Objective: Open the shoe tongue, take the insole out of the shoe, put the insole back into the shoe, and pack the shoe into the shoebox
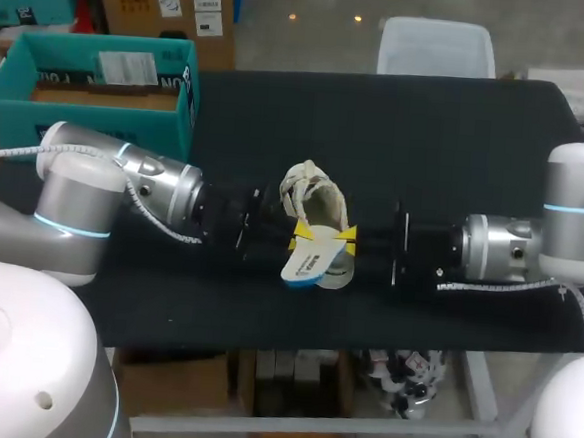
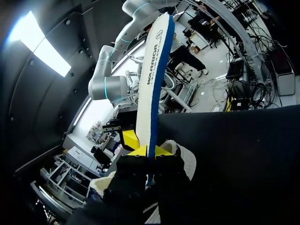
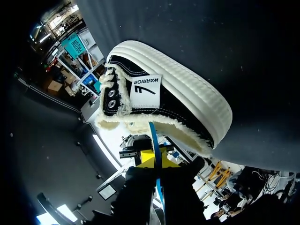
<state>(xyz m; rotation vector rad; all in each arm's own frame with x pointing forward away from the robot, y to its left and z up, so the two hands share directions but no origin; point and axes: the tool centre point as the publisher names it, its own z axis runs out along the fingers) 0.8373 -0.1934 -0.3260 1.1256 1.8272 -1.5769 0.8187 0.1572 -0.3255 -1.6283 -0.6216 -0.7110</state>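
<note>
Shoebox open, well apart from my tools. My left tool and right tool each clamp the insole, its lower end inside the shoe standing just beneath them on the tabletop.

A robotics lab is shown. A black table is flanked by the left arm at nine o'clock and the right arm at three.

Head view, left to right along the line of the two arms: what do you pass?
left arm → left gripper → right gripper → right arm. The insole and shoe overlap both grippers, so they have no clear place.
</note>
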